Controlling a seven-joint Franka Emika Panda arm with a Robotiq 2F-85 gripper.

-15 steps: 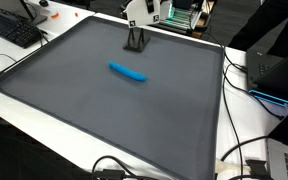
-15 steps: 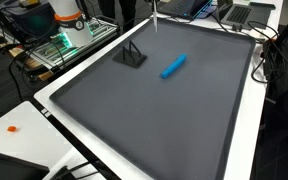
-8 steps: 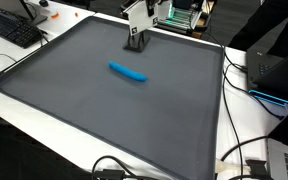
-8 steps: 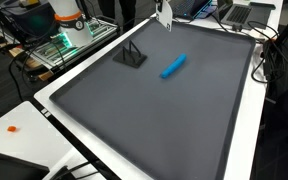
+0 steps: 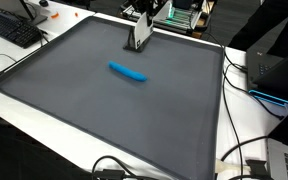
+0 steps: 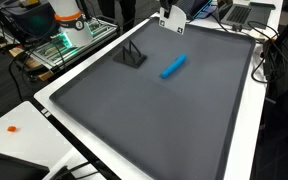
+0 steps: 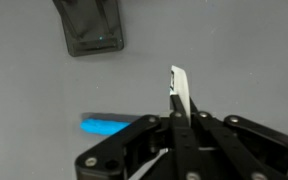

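hand: the hand (image 5: 138, 38) hung above the far edge of the mat, by the black stand; also seen in an exterior view (image 6: 171, 23) and in the wrist view (image 7: 176, 110)
hand state: fingers closed on a thin thing, no gap showed in the wrist view
hand tip: a thin white strip (image 7: 180, 90) stuck out at the fingertips; it was a held thing, not part of a finger
contact: the hand was off the mat and touched neither the stand nor the blue roll
nearest thing: small black stand (image 6: 132, 55), upright on the mat near its far edge; in the wrist view (image 7: 89, 28) it sat toward the upper left
stand vs hand: in an exterior view the hand overlapped the stand and hid most of it; elsewhere the two were plainly apart
blue thing: a blue roll (image 5: 127, 72) lay flat on the mat, toward the middle, apart from the stand; also seen in an exterior view (image 6: 173, 66)
blue roll in wrist view: its end (image 7: 109, 127) showed just left of the hand's fingers, partly hidden by them
mat: dark grey mat (image 5: 104, 115) covered most of the counter
counter: white counter (image 5: 44, 135) showed as a rim around the mat
edges: black keyboard (image 5: 14, 30) beside the mat; cables (image 5: 244, 150) along one side
small item: an orange bit (image 6: 14, 128) on the counter, well apart from the mat's things
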